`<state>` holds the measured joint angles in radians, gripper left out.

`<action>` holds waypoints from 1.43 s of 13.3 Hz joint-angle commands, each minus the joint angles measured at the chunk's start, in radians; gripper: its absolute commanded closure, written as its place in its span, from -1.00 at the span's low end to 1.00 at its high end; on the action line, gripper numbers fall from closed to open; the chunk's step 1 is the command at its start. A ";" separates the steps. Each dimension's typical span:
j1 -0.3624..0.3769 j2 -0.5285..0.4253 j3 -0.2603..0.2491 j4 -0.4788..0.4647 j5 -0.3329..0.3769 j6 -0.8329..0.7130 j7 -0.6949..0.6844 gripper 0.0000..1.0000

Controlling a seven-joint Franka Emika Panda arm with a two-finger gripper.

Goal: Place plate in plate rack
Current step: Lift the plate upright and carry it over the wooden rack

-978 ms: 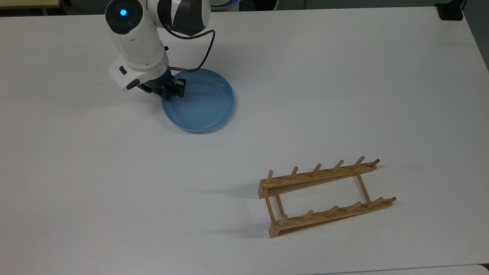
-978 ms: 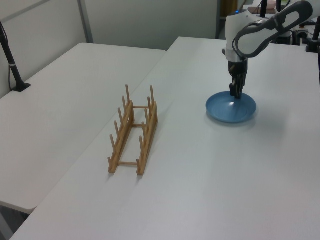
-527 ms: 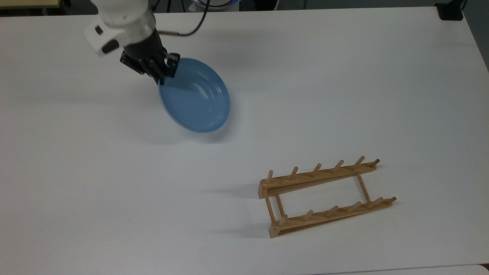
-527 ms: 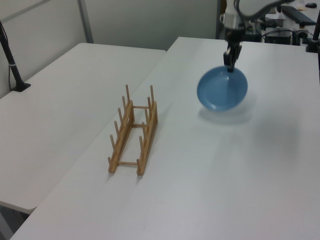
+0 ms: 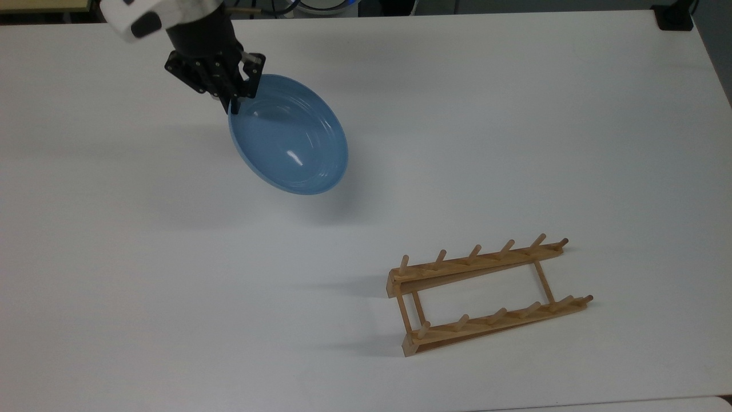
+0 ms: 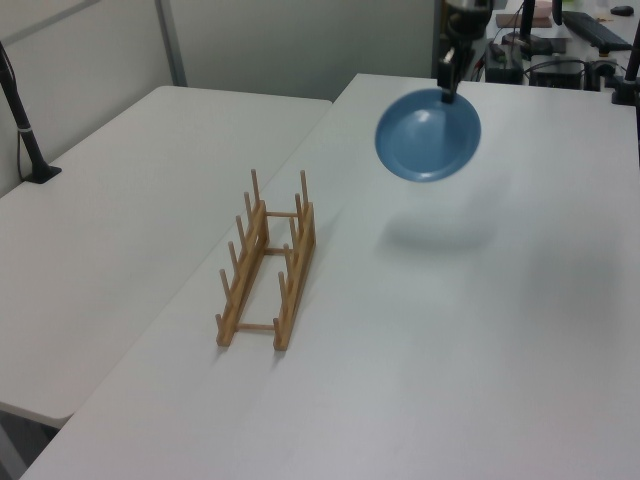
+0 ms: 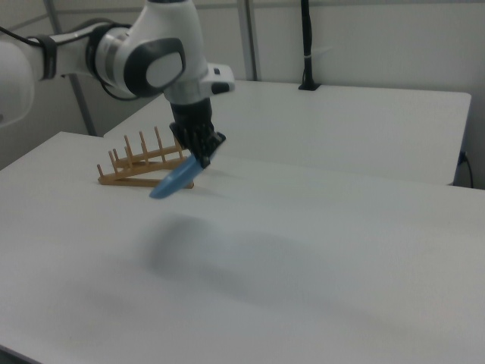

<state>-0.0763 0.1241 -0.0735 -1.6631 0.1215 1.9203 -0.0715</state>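
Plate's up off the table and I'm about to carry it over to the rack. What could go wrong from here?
1. The gripper pinches the plate by one edge of its rim, and the plate hangs tilted in the air. A fast swing may let it slip or rotate in the fingers.
2. The plate rack stands loose on the table. A plate lowered off-line could strike a peg and push or tip the rack instead of dropping between pegs.
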 commanded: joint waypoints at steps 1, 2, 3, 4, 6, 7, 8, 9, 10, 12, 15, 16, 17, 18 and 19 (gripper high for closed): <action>0.104 -0.004 -0.002 0.109 -0.081 0.005 0.125 1.00; 0.127 -0.004 0.000 0.135 -0.127 0.019 0.171 1.00; 0.165 0.003 -0.002 0.158 -0.179 0.038 0.223 1.00; 0.225 0.009 -0.003 0.184 -0.240 0.069 0.280 1.00; 0.304 0.049 -0.003 0.207 -0.413 0.136 0.463 1.00; 0.338 0.072 -0.003 0.227 -0.507 0.173 0.583 1.00; 0.363 0.103 -0.003 0.235 -0.616 0.209 0.708 1.00; 0.392 0.138 -0.003 0.237 -0.773 0.251 0.880 1.00; 0.411 0.169 -0.002 0.238 -0.895 0.282 1.033 1.00; 0.434 0.202 -0.003 0.240 -1.029 0.298 1.209 1.00; 0.463 0.261 -0.002 0.267 -1.230 0.299 1.453 1.00; 0.478 0.276 0.001 0.267 -1.306 0.299 1.542 1.00; 0.483 0.291 0.009 0.267 -1.350 0.301 1.597 1.00; 0.483 0.293 0.032 0.266 -1.368 0.299 1.610 1.00; 0.483 0.293 0.046 0.260 -1.375 0.299 1.613 1.00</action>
<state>0.3974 0.4030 -0.0504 -1.4238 -1.2135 2.2144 1.4998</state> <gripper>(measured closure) 0.921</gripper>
